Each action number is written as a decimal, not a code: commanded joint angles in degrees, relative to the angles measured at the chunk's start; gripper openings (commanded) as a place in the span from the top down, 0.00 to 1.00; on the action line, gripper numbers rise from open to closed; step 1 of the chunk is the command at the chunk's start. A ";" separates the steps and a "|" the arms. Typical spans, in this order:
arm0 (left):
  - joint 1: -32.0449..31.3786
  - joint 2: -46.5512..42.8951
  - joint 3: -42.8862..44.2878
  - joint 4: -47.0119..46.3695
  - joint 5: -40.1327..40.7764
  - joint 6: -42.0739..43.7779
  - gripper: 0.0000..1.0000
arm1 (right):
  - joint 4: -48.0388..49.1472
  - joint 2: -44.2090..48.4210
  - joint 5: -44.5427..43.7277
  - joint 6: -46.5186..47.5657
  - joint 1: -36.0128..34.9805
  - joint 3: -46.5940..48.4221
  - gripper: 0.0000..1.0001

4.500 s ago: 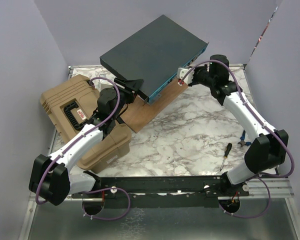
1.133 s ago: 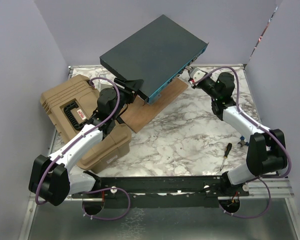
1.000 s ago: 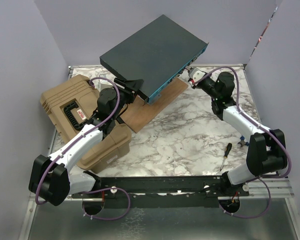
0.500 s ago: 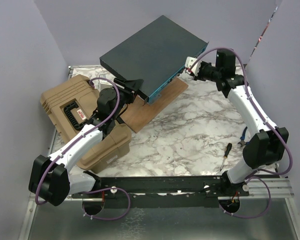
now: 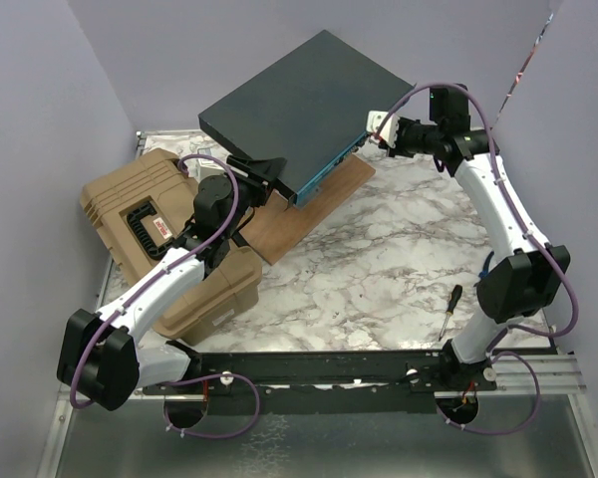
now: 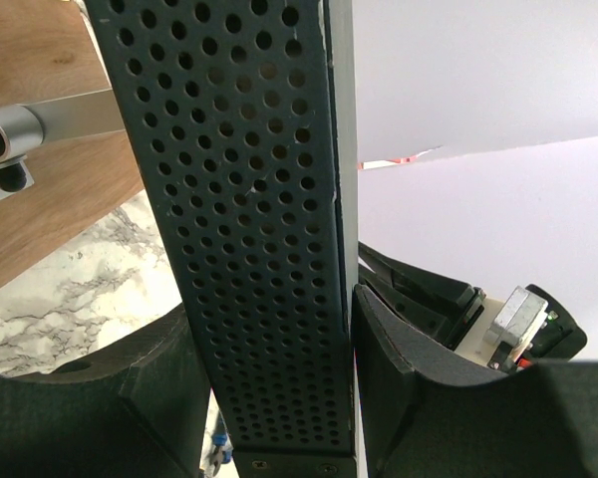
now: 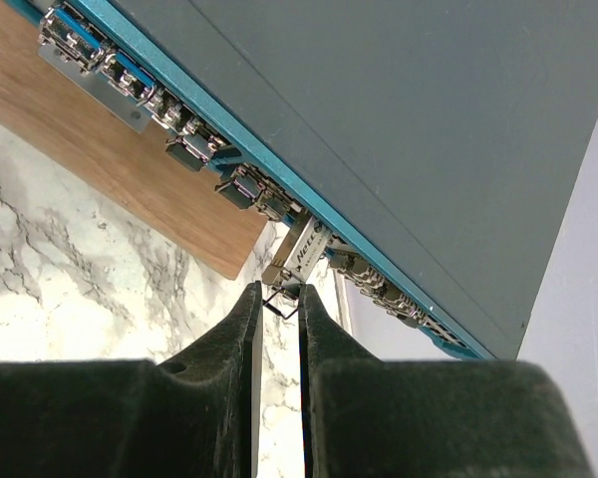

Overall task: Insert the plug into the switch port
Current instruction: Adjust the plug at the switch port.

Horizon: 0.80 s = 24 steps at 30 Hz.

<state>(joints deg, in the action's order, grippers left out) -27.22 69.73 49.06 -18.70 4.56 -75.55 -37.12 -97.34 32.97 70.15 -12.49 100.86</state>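
The switch (image 5: 309, 105), a dark grey flat box with a teal front face, is held tilted above the table. My left gripper (image 5: 269, 169) is shut on its perforated side wall (image 6: 259, 249), one finger (image 6: 409, 368) on each flat face. The plug (image 7: 301, 254), a small silver module, sits with its nose in a port on the teal face (image 7: 229, 154). My right gripper (image 7: 277, 294) is closed narrowly on the thin wire bail at the plug's tail. From above, the right gripper (image 5: 382, 129) sits at the right end of the switch's front.
A tan ribbed case (image 5: 149, 229) lies at the left under my left arm. A wooden board (image 5: 309, 204) rests on the marble table (image 5: 379, 269) below the switch. A screwdriver (image 5: 449, 309) lies near the right arm's base. Purple walls enclose the back and sides.
My right arm turned its gripper a little at the switch's front face, with the plug at a port. Its jaws are nearly shut, as before. The left arm and switch stayed still.
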 commanded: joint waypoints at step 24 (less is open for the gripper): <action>-2.05 -4.42 -0.01 1.39 -3.15 4.16 1.00 | 29.35 -4.46 11.60 -14.72 -2.71 -5.44 1.00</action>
<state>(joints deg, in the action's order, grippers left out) -27.77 69.73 49.06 -18.26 4.56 -74.15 -29.39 -100.31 36.95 63.90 -12.25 99.31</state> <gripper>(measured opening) 0.519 0.151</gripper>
